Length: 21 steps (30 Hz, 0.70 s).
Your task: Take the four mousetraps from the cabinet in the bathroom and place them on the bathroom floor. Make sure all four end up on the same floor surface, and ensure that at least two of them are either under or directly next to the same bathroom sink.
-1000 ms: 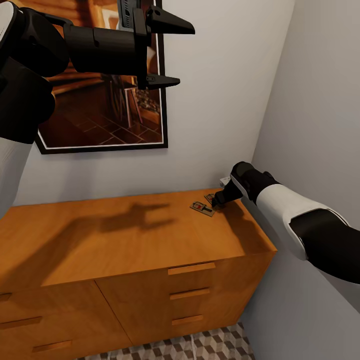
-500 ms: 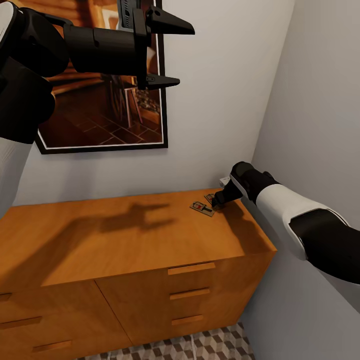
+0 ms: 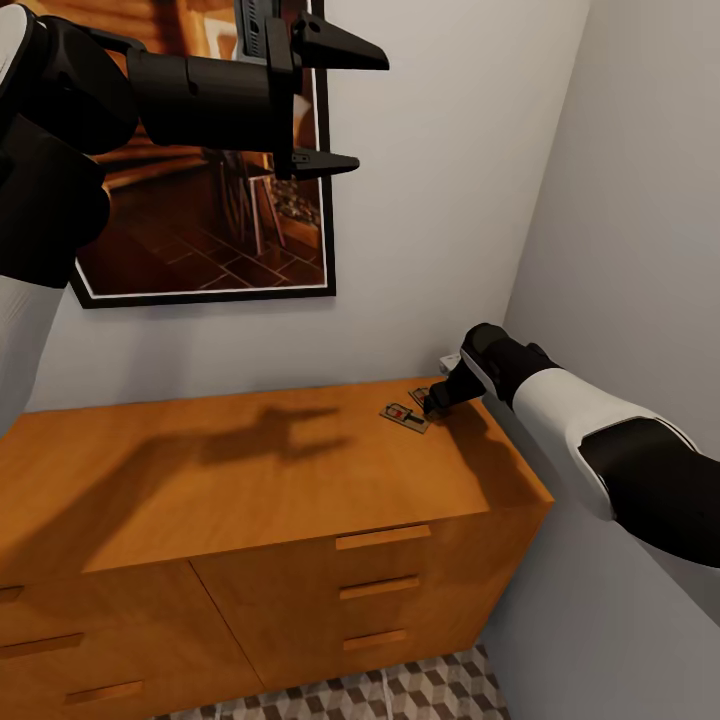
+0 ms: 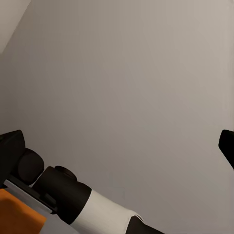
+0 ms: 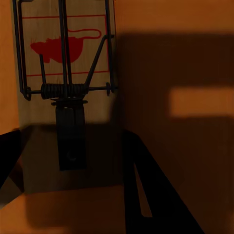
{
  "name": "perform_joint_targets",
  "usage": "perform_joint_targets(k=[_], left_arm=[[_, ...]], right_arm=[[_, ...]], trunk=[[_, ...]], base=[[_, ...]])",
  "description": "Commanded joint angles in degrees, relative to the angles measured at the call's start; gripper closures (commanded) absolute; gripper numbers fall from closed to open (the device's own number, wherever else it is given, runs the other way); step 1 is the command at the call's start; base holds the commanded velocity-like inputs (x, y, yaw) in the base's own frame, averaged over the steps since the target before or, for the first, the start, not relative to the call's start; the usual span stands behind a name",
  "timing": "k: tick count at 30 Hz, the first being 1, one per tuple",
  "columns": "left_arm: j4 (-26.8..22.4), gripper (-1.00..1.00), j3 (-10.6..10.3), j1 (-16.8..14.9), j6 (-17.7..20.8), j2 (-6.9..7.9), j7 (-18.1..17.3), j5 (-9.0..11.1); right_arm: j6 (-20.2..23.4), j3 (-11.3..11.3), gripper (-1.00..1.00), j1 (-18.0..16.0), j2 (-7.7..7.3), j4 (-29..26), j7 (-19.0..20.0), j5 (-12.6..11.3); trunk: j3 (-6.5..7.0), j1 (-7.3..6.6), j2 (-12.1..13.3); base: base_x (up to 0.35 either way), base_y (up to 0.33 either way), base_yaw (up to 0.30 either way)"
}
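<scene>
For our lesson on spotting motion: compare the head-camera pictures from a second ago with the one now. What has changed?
Nothing visibly changed. The right pincer is still down at the small flat mousetrap with the red print on the orange-brown wooden cabinet, and the left pincer stays raised and open in front of the framed picture.
</scene>
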Motion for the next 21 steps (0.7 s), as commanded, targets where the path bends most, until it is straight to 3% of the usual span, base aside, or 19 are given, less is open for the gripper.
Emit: perform_joint_targets(k=[1,21], left_arm=[[-0.08,-1.00,-0.09,-0.07,-0.09,0.05,0.48,0.60],[-0.10,-1.00,-0.09,-0.05,-0.65,-0.04,0.48,0.60]], right_arm=[[0.20,0.59,1.00,0.00,0.00,2.38,0.26,0.37],[0.28,0.59,1.00,0.02,0.01,2.41,0.26,0.36]], trunk=[[-0.07,0.00,-0.02],[3.16,-3.95,7.20]], base=[[0.000,0.000,0.000],[0.000,0.000,0.000]])
